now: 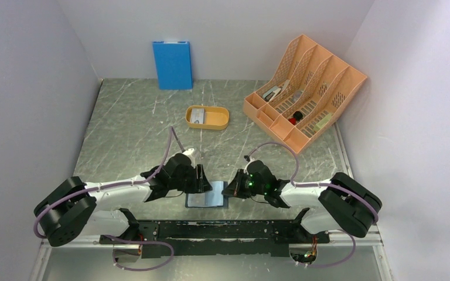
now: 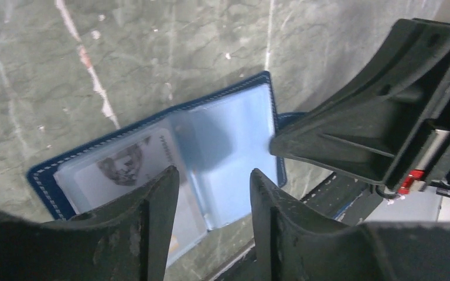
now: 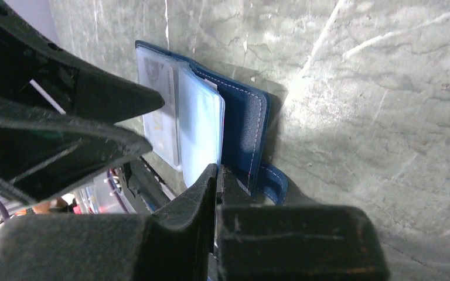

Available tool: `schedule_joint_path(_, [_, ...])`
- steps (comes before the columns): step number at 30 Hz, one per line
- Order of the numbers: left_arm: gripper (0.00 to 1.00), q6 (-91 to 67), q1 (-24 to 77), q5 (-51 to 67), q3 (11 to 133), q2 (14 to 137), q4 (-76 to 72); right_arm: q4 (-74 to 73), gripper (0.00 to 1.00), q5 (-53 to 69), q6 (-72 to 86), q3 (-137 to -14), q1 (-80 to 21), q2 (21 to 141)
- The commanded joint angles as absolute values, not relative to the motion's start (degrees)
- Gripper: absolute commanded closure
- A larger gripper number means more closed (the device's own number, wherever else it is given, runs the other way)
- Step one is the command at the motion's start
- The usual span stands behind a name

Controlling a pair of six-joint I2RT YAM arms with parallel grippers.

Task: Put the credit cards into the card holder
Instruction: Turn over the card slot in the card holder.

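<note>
My left gripper point(image 2: 211, 175) hangs open over the spread card holder point(image 2: 234, 126) — right gripper point(image 3: 217, 172) pinched shut at its clear pocket's edge.

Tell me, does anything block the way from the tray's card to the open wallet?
Nothing lies on the table between card and wallet. But the left tool hangs open over the wallet's pockets, and the right tool sits shut at its edge.

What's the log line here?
card holder: open, flat | left hand: open above it | right hand: shut at its pocket edge | one card pocketed
</note>
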State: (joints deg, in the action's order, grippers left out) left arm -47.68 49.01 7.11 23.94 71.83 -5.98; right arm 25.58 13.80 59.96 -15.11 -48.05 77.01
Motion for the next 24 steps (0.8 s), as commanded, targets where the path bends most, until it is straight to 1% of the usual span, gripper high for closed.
schedule_joint_path(1, [0.46, -44.5, 51.1, 5.6, 27.8, 70.8, -3.6, 21.5, 0.96, 11.5, 57.8, -17.1, -47.8, 77.5])
schedule_joint_path(3, [0.46, -44.0, 52.3, 4.4, 29.0, 71.6, -3.0, 21.1, 0.95, 11.7, 57.3, -17.5, -47.7, 77.6])
schedule_joint_path(5, [0.47, -43.8, 53.2, 2.9, 30.0, 73.1, -2.3, 20.1, 0.89, 11.4, 57.0, -17.7, -47.7, 77.3])
schedule_joint_path(8, [0.51, -44.2, 53.5, 1.1, 30.5, 75.3, -1.2, 17.3, 0.81, 10.1, 56.8, -17.7, -47.7, 75.8])
schedule_joint_path(12, [0.55, -45.2, 53.6, 0.1, 29.9, 76.6, -0.5, 14.5, 0.79, 8.9, 56.5, -16.8, -47.7, 74.0])
schedule_joint_path(16, [0.55, -45.8, 53.6, 0.1, 29.3, 77.4, -1.0, 13.9, 0.79, 8.8, 55.9, -16.6, -47.7, 74.1])
schedule_joint_path(21, [0.53, -46.2, 53.6, 0.1, 28.9, 77.5, -1.8, 14.3, 0.78, 9.7, 54.9, -18.1, -47.8, 75.9])
schedule_joint_path(24, [0.50, -46.2, 53.6, 0.1, 29.0, 77.3, -1.8, 14.3, 0.73, 10.1, 54.3, -19.0, -47.9, 76.5])
